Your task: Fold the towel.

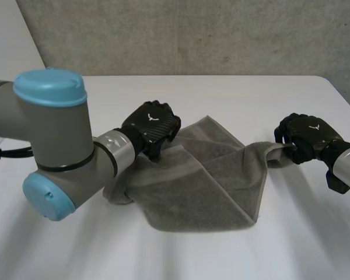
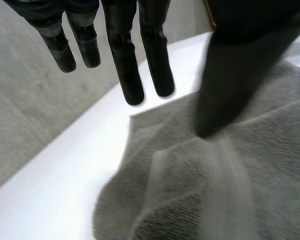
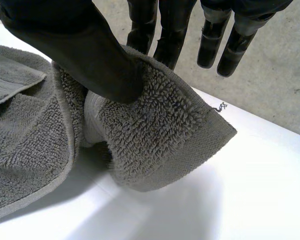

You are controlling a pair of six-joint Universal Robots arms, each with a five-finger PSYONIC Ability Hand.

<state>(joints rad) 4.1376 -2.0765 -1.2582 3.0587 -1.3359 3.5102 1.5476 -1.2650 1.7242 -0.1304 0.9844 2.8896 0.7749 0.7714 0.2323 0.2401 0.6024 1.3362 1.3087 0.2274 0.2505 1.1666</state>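
— While the towel (image 1: 204, 181) lies rumpled on the white table (image 1: 221, 93), where does each hand sit?

— One at either side of it. The left hand (image 1: 151, 123) is over the towel's far left part. The right hand (image 1: 308, 135) is at the right-hand corner, which is drawn out into a narrow tail toward it.

— Is the right one holding on?

— Yes. Seen from its own wrist, the thumb (image 3: 90, 55) presses the looped cloth against two fingers (image 3: 155, 30) behind it, so the corner is pinched (the other fingers hang straight, clear of the cloth). Below the thumb the corner curls over and is raised off the table, with shade beneath it.

— And the left?

— Not gripping. Its fingers (image 2: 132, 75) hang straight and apart, tips above the towel's edge where it meets bare table. Its thumb (image 2: 225, 85) points down at the cloth, well apart from them, and nothing is caught between. Whether the thumb tip truly touches, I cannot tell.

— How does the cloth lie?

— Bunched, not flat. A thick roll sits under the left arm (image 1: 114, 154), one flap lies over the middle, and the near edge runs to a point at the right. A flat woven band crosses it just by the left thumb. A grey wall (image 1: 192, 35) stands behind the table.
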